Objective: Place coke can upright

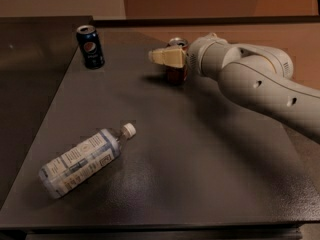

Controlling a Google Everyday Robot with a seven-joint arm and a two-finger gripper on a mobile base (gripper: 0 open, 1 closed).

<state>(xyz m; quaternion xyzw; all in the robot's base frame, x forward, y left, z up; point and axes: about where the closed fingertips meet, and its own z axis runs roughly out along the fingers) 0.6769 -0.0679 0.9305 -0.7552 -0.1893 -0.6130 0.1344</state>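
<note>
The coke can (pixel 176 74) is red with a silver top and stands upright on the dark table (pixel 200 149) at the far middle. My gripper (pixel 168 58) is right at the can, in front of its upper half, and covers much of it. The white arm (pixel 260 86) reaches in from the right. The can rests on the table and is not held.
A dark blue Pepsi can (pixel 90 46) stands upright at the far left of the table. A clear water bottle (pixel 84 158) with a white label lies on its side at the near left. The table's left edge runs diagonally beside a lower dark surface (pixel 30 84).
</note>
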